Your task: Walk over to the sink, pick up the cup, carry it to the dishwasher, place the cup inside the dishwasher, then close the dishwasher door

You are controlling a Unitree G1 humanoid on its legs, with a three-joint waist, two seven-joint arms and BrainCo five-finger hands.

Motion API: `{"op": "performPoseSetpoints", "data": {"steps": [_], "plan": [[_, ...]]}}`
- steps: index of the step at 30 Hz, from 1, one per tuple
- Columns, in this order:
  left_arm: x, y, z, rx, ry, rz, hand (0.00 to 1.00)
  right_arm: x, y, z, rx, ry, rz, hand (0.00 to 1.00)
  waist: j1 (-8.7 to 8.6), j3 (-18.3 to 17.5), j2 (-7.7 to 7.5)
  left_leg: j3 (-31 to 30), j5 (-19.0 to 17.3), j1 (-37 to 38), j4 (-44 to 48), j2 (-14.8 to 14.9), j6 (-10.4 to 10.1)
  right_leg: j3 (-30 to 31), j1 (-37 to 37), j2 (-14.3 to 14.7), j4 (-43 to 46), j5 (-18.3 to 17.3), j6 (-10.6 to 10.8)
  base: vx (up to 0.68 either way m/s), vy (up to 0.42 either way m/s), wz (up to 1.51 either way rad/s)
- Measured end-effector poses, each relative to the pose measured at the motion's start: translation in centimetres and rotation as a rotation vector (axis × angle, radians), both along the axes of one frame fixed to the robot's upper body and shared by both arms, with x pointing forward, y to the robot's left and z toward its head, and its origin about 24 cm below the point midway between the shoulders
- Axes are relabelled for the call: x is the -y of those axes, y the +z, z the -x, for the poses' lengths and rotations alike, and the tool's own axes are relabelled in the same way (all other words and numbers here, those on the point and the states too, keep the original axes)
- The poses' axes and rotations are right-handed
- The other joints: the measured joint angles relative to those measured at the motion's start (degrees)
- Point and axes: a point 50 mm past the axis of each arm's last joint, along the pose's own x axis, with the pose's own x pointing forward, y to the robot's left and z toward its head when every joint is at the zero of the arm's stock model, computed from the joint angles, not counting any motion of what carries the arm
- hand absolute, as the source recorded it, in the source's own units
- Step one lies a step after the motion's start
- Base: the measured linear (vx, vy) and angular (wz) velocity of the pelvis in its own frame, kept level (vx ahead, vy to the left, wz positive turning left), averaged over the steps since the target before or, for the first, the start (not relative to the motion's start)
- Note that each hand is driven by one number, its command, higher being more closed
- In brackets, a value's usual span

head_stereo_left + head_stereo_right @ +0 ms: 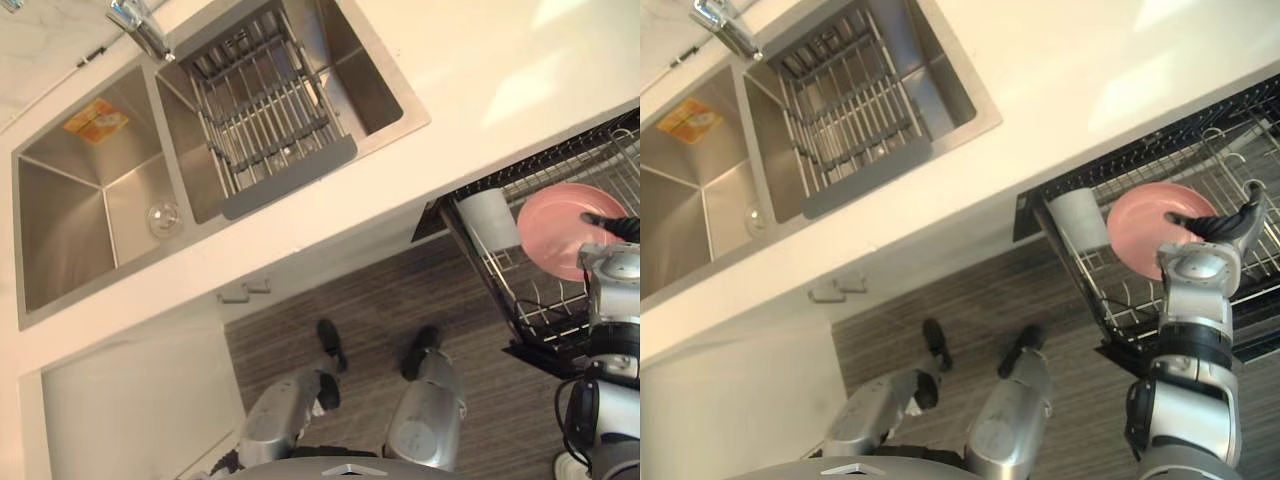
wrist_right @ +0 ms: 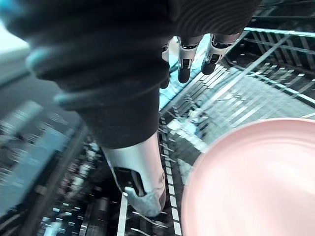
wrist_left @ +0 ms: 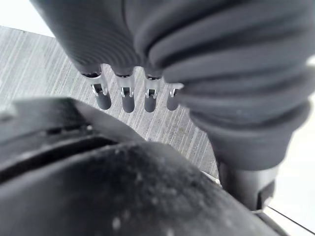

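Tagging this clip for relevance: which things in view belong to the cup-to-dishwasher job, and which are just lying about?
Job:
white cup, standing in the dishwasher rack
sink
right hand, open over the rack
left hand, open, idle

Lying about:
pink plate in the rack
drainer basket in the sink
tap
orange item in the sink

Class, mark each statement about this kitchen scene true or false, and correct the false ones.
1. A wire basket sits in one basin of the sink. True.
2. The cup stands in the dishwasher rack. True.
3. The plate lies in the sink. False: it is in the dishwasher rack, beside the cup.
4. The right hand grips the cup. False: it is open above the plate, holding nothing.
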Motion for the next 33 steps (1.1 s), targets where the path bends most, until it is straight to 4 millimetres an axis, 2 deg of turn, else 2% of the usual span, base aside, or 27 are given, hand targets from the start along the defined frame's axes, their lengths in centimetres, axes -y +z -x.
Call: {"op": "performPoseSetpoints", "data": {"steps": [1,3,4,5,6,8,9,10,11,12,14,15,16,17,19,20,22,23,25,30,33], "plan": [[-0.2,0.0,0.1,-0.004,0.008,-0.011,0.0,-0.5,0.8,0.7,0.081,0.017,0.002,0.0,-0.5,0.0,-0.15,0.3,-0.6,0.9,0.2,0.1,-0.2,0.1,1.0,0.2,-0.3,0.0,0.1,0.07,-0.041,-0.1],[-0.6,-0.1,0.4,-0.009,0.023,-0.026,0.0,-0.8,1.1,1.5,0.17,0.021,-0.022,0.0,-1.12,-0.2,-0.78,1.0,-1.2,1.7,0.6,0.5,-0.1,0.5,1.9,0.7,-0.9,0.0,0.1,0.06,-0.039,-0.24],[-1.2,-0.1,0.7,-0.011,0.047,-0.039,0.0,-0.6,0.7,2.5,0.217,0.002,-0.052,0.0,-1.4,-0.8,-1.98,2.0,-2.2,1.8,1.8,1.2,-0.3,1.1,2.1,1.5,-1.6,0.1,-0.1,0.07,-0.055,-0.34],[-1.4,-0.1,0.7,-0.012,0.06,-0.043,0.0,-0.4,0.4,3.1,0.232,-0.014,-0.07,0.0,-1.63,-1.0,-2.54,2.3,-2.4,1.8,2.1,1.4,-0.4,1.4,2.1,1.8,-1.8,0.2,-0.1,0.07,-0.064,-0.35],[-1.7,0.0,0.9,-0.015,0.066,-0.049,0.0,0.2,-0.1,4.0,0.252,-0.053,-0.098,0.0,-1.99,-1.5,-3.15,2.8,-2.5,2.3,2.2,1.7,-0.3,1.6,2.4,2.1,-2.0,0.3,-0.2,0.08,-0.075,-0.23],[-2.4,-0.1,1.6,-0.038,0.105,-0.059,0.0,2.8,-1.5,7.5,0.302,-0.205,-0.174,0.0,-3.29,-2.6,-5.63,3.3,-3.2,3.8,2.3,2.2,-0.6,1.8,3.8,2.8,-2.4,0.1,-0.1,0.09,-0.082,-0.21],[-2.4,-0.1,1.8,-0.046,0.108,-0.06,0.0,3.5,-1.8,8.4,0.323,-0.242,-0.201,0.0,-3.65,-3.4,-6.0,3.5,-3.4,3.8,2.5,2.4,-0.8,1.8,3.8,3.0,-2.5,0.1,-0.1,0.08,-0.057,-0.09],[-2.5,-0.2,2.3,-0.059,0.109,-0.062,0.0,4.8,-2.7,9.8,0.344,-0.298,-0.25,0.0,-4.66,-4.3,-6.89,3.4,-3.6,3.8,2.8,2.6,-0.8,1.8,4.0,3.2,-2.6,-0.1,0.0,0.1,-0.078,-0.04],[-2.6,-0.3,2.7,-0.064,0.08,-0.084,0.0,6.7,-4.2,11.8,0.397,-0.374,-0.371,0.0,-5.64,-5.4,-8.06,3.4,-3.8,4.3,3.0,3.0,-0.9,1.7,4.9,3.6,-2.9,-0.3,0.0,0.1,-0.078,-0.03],[-2.7,-0.3,2.8,-0.065,0.069,-0.093,0.0,7.3,-5.0,12.6,0.426,-0.394,-0.425,0.0,-5.88,-5.6,-8.44,3.4,-3.9,4.8,3.0,3.1,-1.0,1.6,5.4,3.8,-3.1,-0.4,0.1,0.09,-0.073,-0.1],[-2.7,-0.5,3.3,-0.083,0.066,-0.101,0.0,8.5,-8.4,15.4,0.533,-0.438,-0.621,0.0,-6.86,-7.5,-9.22,3.9,-4.3,5.8,3.0,3.5,-1.5,1.5,6.5,4.3,-3.4,-1.0,0.1,0.06,-0.048,-0.08],[-2.6,-0.5,3.5,-0.092,0.068,-0.099,0.0,8.7,-9.2,16.0,0.56,-0.443,-0.668,0.0,-7.18,-7.8,-9.24,3.9,-4.4,6.1,3.0,3.6,-1.6,1.5,6.8,4.4,-3.6,-1.2,0.2,0.05,-0.036,-0.07],[-2.5,-0.6,3.8,-0.107,0.079,-0.094,0.0,8.7,-10.8,16.8,0.597,-0.443,-0.752,0.0,-7.47,-7.9,-9.31,4.3,-4.5,6.8,2.9,3.7,-1.8,1.5,7.5,4.6,-3.8,-1.4,0.5,0.02,-0.02,-0.08],[-2.5,-0.6,4.0,-0.116,0.083,-0.093,0.0,8.6,-11.6,17.2,0.604,-0.446,-0.783,0.0,-7.54,-8.0,-9.61,4.4,-4.6,6.7,2.9,3.8,-1.8,1.5,7.5,4.7,-3.9,-1.4,0.5,0.0,-0.011,-0.08],[-2.5,-0.7,4.3,-0.133,0.071,-0.109,0.0,7.1,-15.2,17.5,0.543,-0.44,-0.873,0.0,-7.67,-8.5,-9.19,4.4,-5.0,6.7,3.0,3.9,-2.4,1.2,8.0,4.7,-3.9,-1.7,0.2,-0.04,-0.005,0.01],[-2.5,-0.7,4.4,-0.134,0.042,-0.124,0.0,6.5,-16.0,17.3,0.526,-0.426,-0.893,0.0,-7.64,-8.6,-9.05,4.4,-5.1,6.7,3.0,3.9,-2.6,0.9,8.1,4.7,-4.0,-1.6,0.1,-0.03,-0.001,0.06],[-2.7,-0.8,4.6,-0.142,-0.06,-0.181,0.0,3.6,-19.3,16.1,0.463,-0.339,-0.996,0.0,-6.91,-8.9,-8.46,4.4,-5.0,6.6,3.8,4.3,-2.4,-0.3,9.0,4.6,-4.6,-1.2,0.2,-0.01,0.002,0.12],[-2.7,-0.8,4.6,-0.144,-0.071,-0.189,0.0,2.9,-19.9,15.7,0.446,-0.313,-1.021,0.0,-6.77,-9.0,-8.29,4.4,-4.9,6.7,4.0,4.4,-2.4,-0.5,9.4,4.6,-4.8,-1.2,0.1,0.0,0.005,0.23],[-2.7,-0.8,4.3,-0.134,-0.107,-0.211,0.0,0.6,-21.8,14.6,0.408,-0.238,-1.117,0.0,-5.34,-9.6,-7.39,4.4,-4.7,6.5,4.1,4.8,-3.1,-1.8,10.3,4.6,-5.7,-0.8,0.1,-0.01,0.009,0.27],[-1.9,-0.9,4.0,-0.117,-0.185,-0.23,0.0,-3.0,-23.7,12.0,0.349,-0.113,-1.236,0.0,-2.85,-9.9,-6.57,4.4,-4.7,6.2,3.4,4.9,-4.3,-4.9,12.4,4.0,-6.2,-0.7,0.2,-0.04,0.018,0.3],[-1.6,-0.9,4.1,-0.112,-0.219,-0.224,0.0,-3.5,-23.6,11.7,0.323,-0.097,-1.208,0.0,-2.41,-10.1,-6.18,4.7,-4.6,6.3,3.0,4.9,-4.4,-6.3,13.6,3.6,-6.5,-0.6,0.7,-0.01,0.034,0.27]]}}
